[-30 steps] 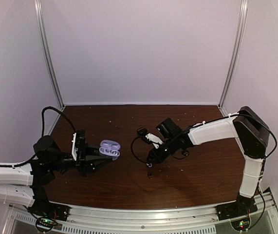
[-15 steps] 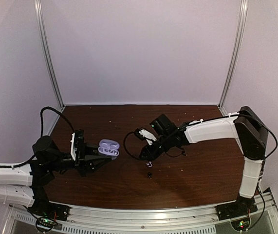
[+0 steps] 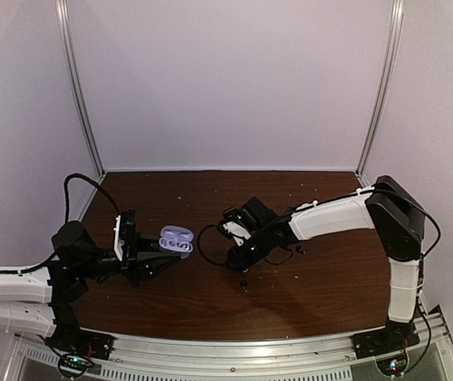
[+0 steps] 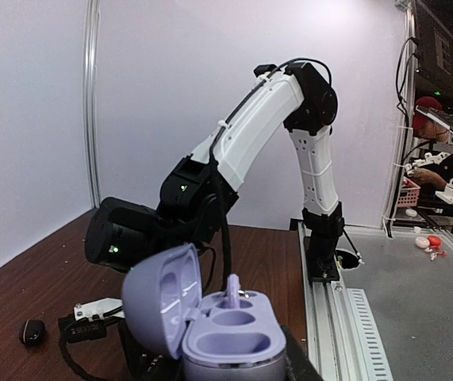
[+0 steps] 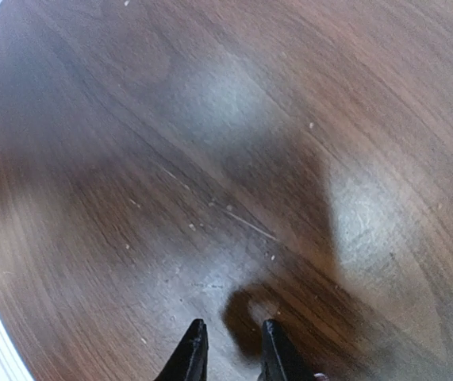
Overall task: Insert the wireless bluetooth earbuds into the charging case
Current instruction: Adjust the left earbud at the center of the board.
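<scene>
**Case clamped on the left, one black bud loose on the wood**

Top view: the left gripper [image 3: 169, 251] is clenched on the open lavender charging case [image 3: 177, 240], over the 9 o'clock side of the table [image 3: 313, 294]. The right gripper [image 3: 232, 260] hangs near mid-table, at 3 o'clock from the case and apart from it. A black earbud [image 3: 243, 284] lies on the wood at 5 o'clock from that gripper, close by.

Left wrist view: the case's lid stands open at 9 o'clock. A lavender earbud [image 4: 232, 289] stands stem-up in the far well. A larger black object lies at 8 o'clock.

Right wrist view: the fingers [image 5: 193, 353] show a narrow gap over the wood. They pinch nothing between their tips.
</scene>
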Robot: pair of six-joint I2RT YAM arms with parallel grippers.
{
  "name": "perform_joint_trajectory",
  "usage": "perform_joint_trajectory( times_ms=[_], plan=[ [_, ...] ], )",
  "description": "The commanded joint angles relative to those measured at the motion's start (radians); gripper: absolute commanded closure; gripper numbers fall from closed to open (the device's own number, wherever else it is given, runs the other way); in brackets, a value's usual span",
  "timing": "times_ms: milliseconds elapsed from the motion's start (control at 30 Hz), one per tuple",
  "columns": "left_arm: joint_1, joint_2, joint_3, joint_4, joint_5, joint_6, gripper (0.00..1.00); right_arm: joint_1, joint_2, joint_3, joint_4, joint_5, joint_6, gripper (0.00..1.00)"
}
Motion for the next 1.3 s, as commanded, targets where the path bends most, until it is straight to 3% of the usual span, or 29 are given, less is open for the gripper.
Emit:
perform_joint_trajectory(
  times_ms=[0,400,600,933,1267],
  plan=[
    [0.005,-0.001,-0.003,0.040,-0.006,0.012,1.00,-0.002,-0.023,-0.057,-0.019,0.022,0.024,0.76],
    [0.005,0.006,-0.006,0.049,-0.004,0.010,1.00,-0.002,-0.160,-0.209,-0.090,0.038,-0.031,0.76],
    [0.005,0.016,-0.004,0.057,0.005,0.008,1.00,-0.002,-0.268,-0.196,-0.063,-0.012,-0.041,0.73],
    [0.005,0.004,0.000,0.038,-0.001,0.012,1.00,-0.060,-0.432,-0.377,-0.010,0.106,0.110,0.72],
    [0.005,0.018,0.003,0.051,0.009,0.010,1.00,-0.079,-0.404,-0.455,0.067,0.115,0.175,0.69]
  ],
)
